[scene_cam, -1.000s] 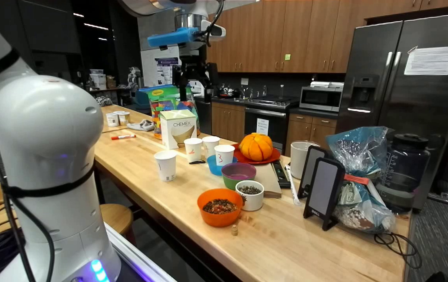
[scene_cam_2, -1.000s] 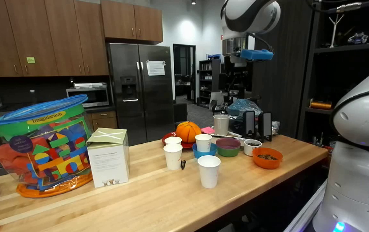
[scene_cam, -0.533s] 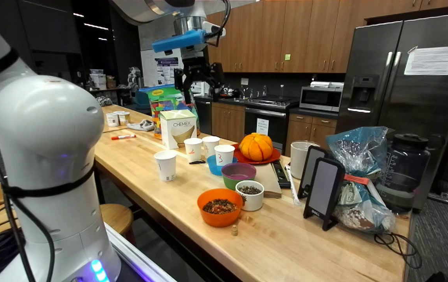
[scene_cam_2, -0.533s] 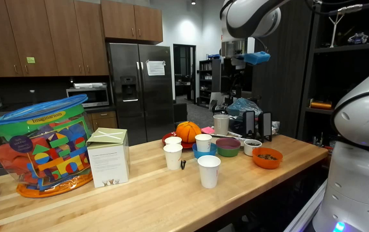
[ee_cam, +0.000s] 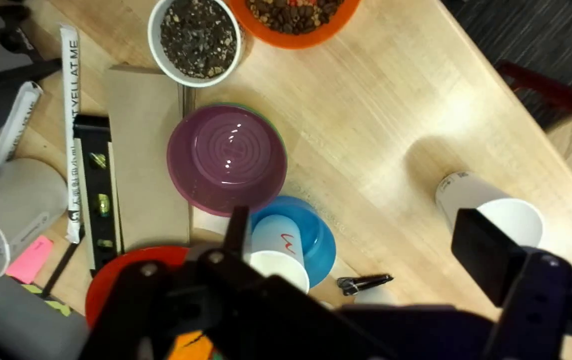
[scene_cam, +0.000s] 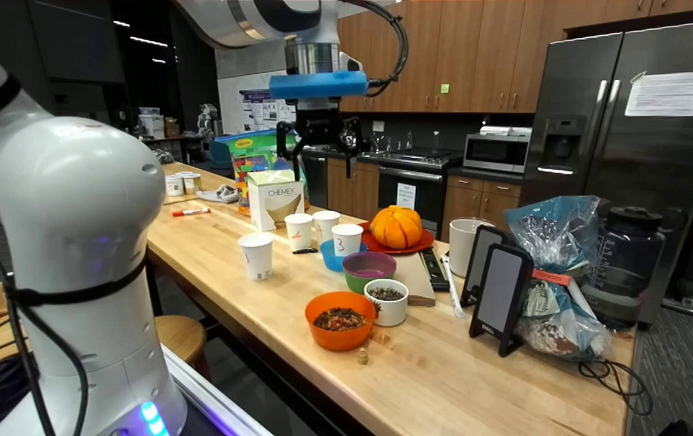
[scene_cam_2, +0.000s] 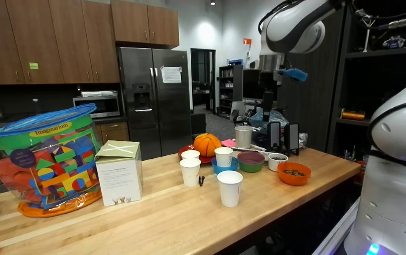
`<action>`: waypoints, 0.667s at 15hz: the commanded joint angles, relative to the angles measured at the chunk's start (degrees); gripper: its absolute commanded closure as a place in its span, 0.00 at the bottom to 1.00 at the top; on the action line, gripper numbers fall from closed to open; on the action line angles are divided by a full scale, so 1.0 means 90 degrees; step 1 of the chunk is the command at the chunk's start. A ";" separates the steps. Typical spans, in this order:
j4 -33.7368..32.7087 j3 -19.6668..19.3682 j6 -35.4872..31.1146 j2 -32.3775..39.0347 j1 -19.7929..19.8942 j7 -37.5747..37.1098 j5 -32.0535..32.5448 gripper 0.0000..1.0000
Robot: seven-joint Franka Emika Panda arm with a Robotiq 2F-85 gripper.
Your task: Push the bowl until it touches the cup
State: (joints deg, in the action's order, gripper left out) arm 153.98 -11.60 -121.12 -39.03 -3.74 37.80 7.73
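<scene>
The orange bowl, holding brown beans and grains, sits near the table's front edge; it also shows in an exterior view and, cut off by the top edge, in the wrist view. Several white cups stand about. One white cup stands alone nearer the front edge, well apart from the bowl; the wrist view has this cup partly behind a finger. My gripper hangs high above the table, jaws wide apart, touching nothing. From the wrist, the gripper has table, a black clip and part of a blue bowl with a marked white cup far below between its fingers.
A white tub of dark bits sits close beside the orange bowl. Behind it come a purple-green bowl and a blue bowl with a marked cup in it. A pumpkin, a Chemex box and black stands surround them.
My gripper has come down somewhat, turned about its axis and shifted rightwards in both exterior views. Its jaws stay apart. The bowl, cups and other things on the table have not moved.
</scene>
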 commanded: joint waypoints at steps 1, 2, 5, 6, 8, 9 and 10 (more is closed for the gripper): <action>0.0055 -0.0644 0.0259 -0.0245 0.0162 0.1639 0.0306 0.00; 0.0043 -0.0705 0.0284 -0.0227 0.0333 0.1920 0.0498 0.00; 0.0066 -0.0867 0.0108 -0.0166 0.0874 0.2629 0.1185 0.00; 0.0081 -0.0907 0.0036 -0.0160 0.1033 0.2833 0.1417 0.00; 0.0149 -0.0996 -0.0272 -0.0183 0.1338 0.2919 0.1668 0.00; 0.0031 -0.0843 -0.0021 -0.0037 0.1170 0.2772 0.1356 0.00; 0.0041 -0.0860 -0.0049 -0.0035 0.1253 0.2808 0.1369 0.00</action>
State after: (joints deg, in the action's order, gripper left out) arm 154.40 -20.23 -121.51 -39.53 6.64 62.54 20.76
